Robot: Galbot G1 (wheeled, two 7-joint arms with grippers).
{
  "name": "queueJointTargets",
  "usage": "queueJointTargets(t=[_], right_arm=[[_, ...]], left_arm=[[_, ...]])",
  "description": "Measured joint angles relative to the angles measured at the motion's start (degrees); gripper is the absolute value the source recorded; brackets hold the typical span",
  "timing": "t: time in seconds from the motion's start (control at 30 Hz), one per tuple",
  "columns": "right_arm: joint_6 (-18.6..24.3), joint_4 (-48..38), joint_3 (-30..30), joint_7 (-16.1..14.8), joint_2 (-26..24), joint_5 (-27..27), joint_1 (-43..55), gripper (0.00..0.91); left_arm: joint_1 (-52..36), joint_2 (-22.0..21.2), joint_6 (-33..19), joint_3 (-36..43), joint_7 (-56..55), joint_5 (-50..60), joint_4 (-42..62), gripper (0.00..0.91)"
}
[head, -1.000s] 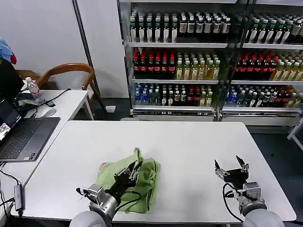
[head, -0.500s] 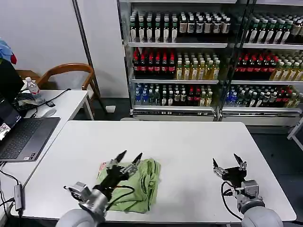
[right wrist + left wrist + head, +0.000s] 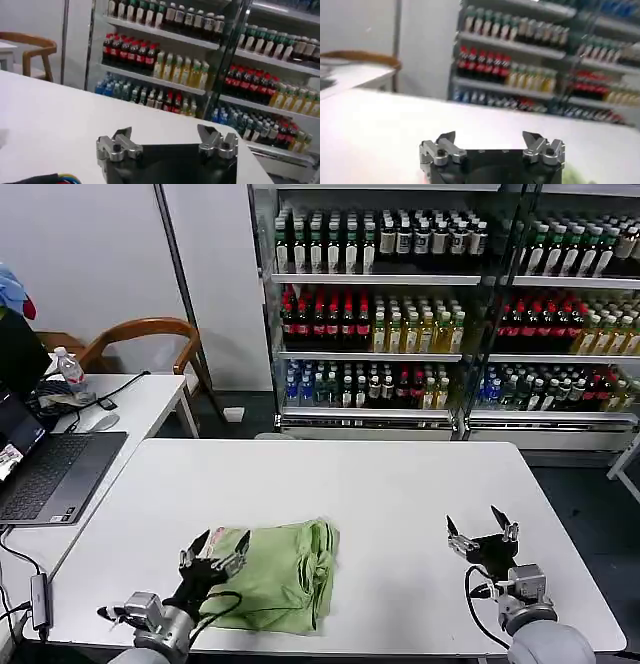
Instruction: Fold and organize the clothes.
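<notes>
My left hand [image 3: 214, 546], fingers apart, sits just left of the shirt [image 3: 275, 574]; my right hand [image 3: 482, 533], fingers apart, is far off.

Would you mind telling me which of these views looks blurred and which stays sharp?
Left wrist view: soft in the background, the drink shelves smeared, the left end effector still sharp. Right wrist view: the bottles read clearly. Head view: sharp, evenly lit, the polo shirt crisp.

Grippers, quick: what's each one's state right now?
Left gripper: open, empty, at the polo shirt's left edge.
Right gripper: open, empty, over bare table.
</notes>
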Motion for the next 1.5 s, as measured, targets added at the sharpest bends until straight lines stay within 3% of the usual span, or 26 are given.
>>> queueJointTargets(t=[0.4,0.83,0.87,0.9,0.93,0.97,1.5], right_arm=[[0.23,0.39,0.02,-0.01,-0.41,-0.04,-0.07,0.907],[0.33,-0.48,-1.19,-0.02,-0.47,-0.09,1.05,0.907],[0.34,-0.53,-1.25,-0.02,-0.47,-0.09,1.11,0.907],[0.34,-0.6,-1.31,-0.02,-0.45,-0.1,1.17,0.907],[0.34,-0.67,-1.34,-0.02,-0.42,-0.1,1.2,0.907],[0.34,-0.71,-1.36,-0.02,-0.4,-0.1,1.2,0.907],[0.37,-1.13,-1.26,-0.02,-0.7,-0.1,1.11,0.907]], left_arm=[[0.93,-0.54,5.03,-0.05,-5.14,3.12,2.92,0.907],[1.05,-1.59,5.4,0.85,-7.66,3.7,4.81,0.907],[1.1,-1.6,5.53,0.99,-7.79,3.73,4.81,0.675],[1.12,-1.65,5.64,1.14,-7.91,3.77,4.83,0.333],[1.08,-1.69,5.79,1.3,-8.07,3.95,4.96,0.071],[1.02,-1.77,5.89,1.45,-8.18,4.05,5.13,0.04],[1.06,-2.12,3.33,3.2,-6.08,2.76,7.0,0.04]])
